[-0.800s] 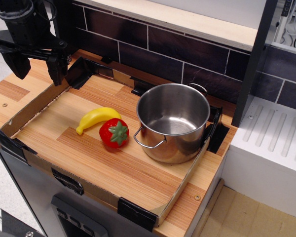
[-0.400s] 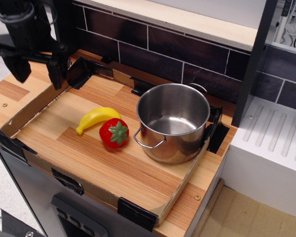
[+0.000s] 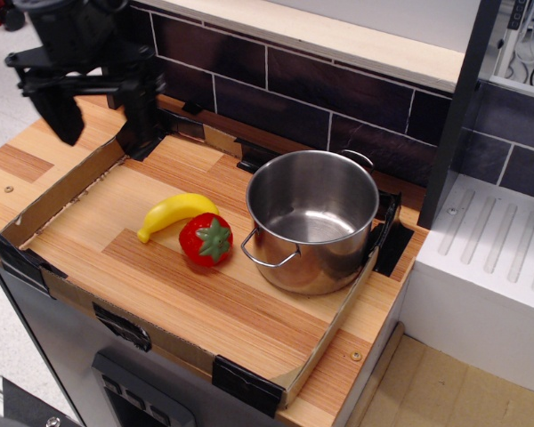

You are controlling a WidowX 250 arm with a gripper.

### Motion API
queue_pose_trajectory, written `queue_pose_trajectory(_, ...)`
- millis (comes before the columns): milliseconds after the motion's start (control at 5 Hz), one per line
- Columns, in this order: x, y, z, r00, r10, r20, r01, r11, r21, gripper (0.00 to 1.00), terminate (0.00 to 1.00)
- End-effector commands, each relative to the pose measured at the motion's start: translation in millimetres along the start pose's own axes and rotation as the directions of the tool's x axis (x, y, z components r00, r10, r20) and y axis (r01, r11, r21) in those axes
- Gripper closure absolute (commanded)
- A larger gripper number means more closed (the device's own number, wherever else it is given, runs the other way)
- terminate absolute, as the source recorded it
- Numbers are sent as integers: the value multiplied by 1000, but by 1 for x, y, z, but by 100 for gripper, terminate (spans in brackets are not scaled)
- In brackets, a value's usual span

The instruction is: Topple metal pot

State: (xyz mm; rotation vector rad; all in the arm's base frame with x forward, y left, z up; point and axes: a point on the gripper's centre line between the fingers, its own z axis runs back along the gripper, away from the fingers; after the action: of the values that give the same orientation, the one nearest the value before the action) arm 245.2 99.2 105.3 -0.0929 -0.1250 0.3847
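Observation:
The metal pot is a shiny steel cylinder with two thin wire loop handles. It stands upright and empty at the right end of the wooden tray. My gripper hangs open and empty above the tray's far left corner, well to the left of the pot, its two black fingers pointing down and wide apart.
A yellow toy banana and a red toy strawberry lie just left of the pot. The tray has low cardboard walls with black corner clips. A dark tiled wall runs behind. A white sink unit stands to the right.
My gripper has moved right and slightly up, from over the counter's left edge towards the tray's far left corner. The pot, banana and strawberry have not moved.

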Motion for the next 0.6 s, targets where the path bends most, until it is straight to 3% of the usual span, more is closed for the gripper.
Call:
queue_pose_trajectory(0, -7, -59, 20, 982, 145, 118, -142, 989, -35, 0, 0)
queue_pose_trajectory(400, -6, -94, -10, 965, 234, 120, -240, 970, 38, 0, 0)
